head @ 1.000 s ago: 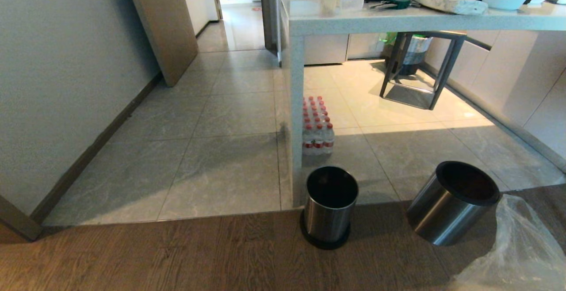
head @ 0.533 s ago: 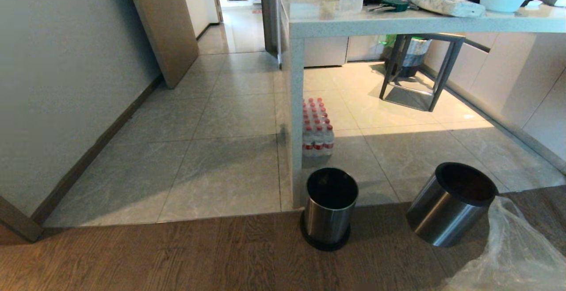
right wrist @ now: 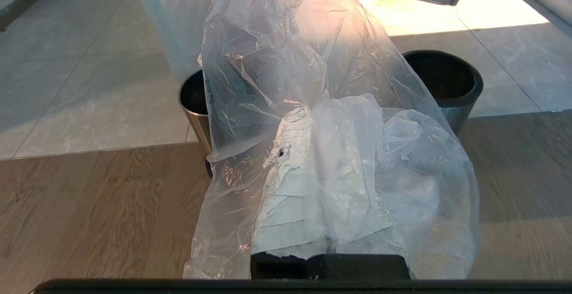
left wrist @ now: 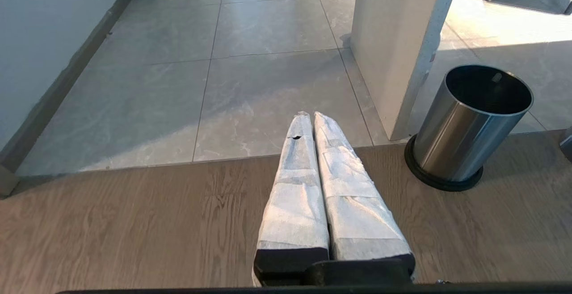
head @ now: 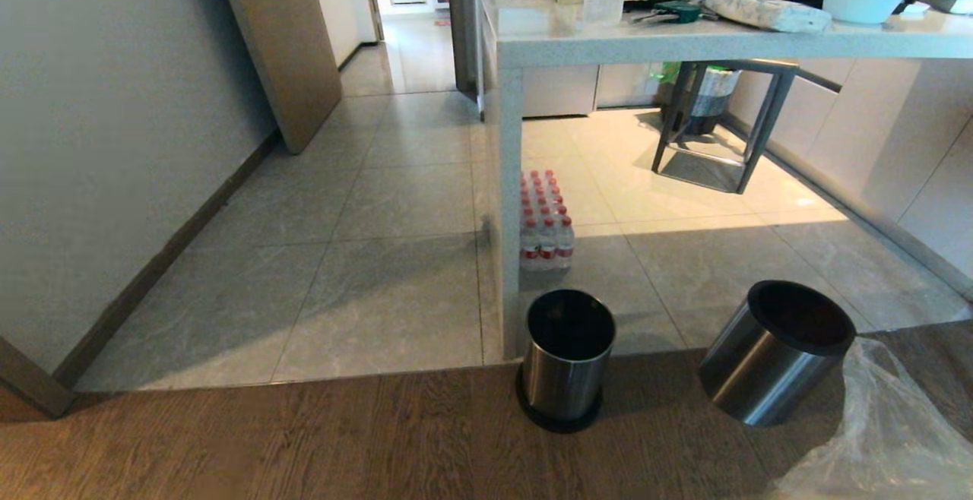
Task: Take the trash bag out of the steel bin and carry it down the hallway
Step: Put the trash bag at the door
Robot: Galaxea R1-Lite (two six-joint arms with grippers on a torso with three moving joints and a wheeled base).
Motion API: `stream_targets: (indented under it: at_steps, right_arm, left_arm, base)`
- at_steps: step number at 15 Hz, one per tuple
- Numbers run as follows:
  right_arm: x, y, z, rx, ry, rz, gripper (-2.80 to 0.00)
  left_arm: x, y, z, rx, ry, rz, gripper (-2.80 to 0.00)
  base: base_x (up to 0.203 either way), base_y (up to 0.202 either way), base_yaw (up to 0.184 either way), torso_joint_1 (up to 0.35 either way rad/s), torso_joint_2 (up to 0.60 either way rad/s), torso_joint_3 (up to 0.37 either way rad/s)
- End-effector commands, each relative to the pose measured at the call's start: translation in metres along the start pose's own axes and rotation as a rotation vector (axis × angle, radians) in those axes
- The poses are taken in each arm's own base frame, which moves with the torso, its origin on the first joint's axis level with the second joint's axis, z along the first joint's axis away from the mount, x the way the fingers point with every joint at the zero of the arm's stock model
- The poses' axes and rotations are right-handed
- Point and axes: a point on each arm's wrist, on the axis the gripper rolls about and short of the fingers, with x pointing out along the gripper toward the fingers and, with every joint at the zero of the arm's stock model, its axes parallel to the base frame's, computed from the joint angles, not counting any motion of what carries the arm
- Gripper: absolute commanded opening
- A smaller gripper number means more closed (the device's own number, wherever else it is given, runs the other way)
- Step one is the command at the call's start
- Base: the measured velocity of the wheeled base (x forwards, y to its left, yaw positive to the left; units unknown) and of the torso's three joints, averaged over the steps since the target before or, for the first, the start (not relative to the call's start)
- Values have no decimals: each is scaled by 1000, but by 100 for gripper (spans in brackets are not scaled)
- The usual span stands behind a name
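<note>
1. The right gripper [right wrist: 313,119] is seen clamped on the trash bag [right wrist: 313,106], its wrapped fingers pressed together under the clear, crinkled plastic, which is draped over them and hangs down on both sides.

2. In the head view, the trash bag [head: 882,431] is caught at the lower right corner, above the wood-plank floor [head: 304,439] and just beside a tilted steel bin [head: 775,352]; neither arm itself is shown there.

3. The left gripper [left wrist: 313,119] is pictured empty, its padded fingers shut against each other, held over the wood planks and well apart from the bag.

4. Two steel bins are shown at the edge of the tiles: the upright one [head: 566,356] stands by the counter leg [head: 508,204], while the tilted one leans toward the bag. Both are seen with dark, unlined interiors.

5. The removal is judged done, the bag being out and in hand.

6. The carry is judged not yet begun: the hallway [head: 403,52] with its grey tiles and brown door [head: 285,44] lies well ahead to the left, past the pack of red-capped bottles [head: 543,219].
</note>
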Motion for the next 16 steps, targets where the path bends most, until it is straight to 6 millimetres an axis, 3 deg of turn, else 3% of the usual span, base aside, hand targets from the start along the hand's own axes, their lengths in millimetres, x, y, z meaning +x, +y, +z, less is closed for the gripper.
stream_targets:
  at_steps: [1, 16]
  right_arm:
    - [0, 0, 0, 0, 4, 1, -280]
    - [0, 0, 0, 0, 4, 1, -280]
  left_arm:
    - [0, 0, 0, 0, 0, 0, -280]
    - [0, 0, 0, -2, 0, 0, -280]
  base:
    - [0, 0, 0, 2, 3, 124]
    - [0, 0, 0, 0, 1, 24]
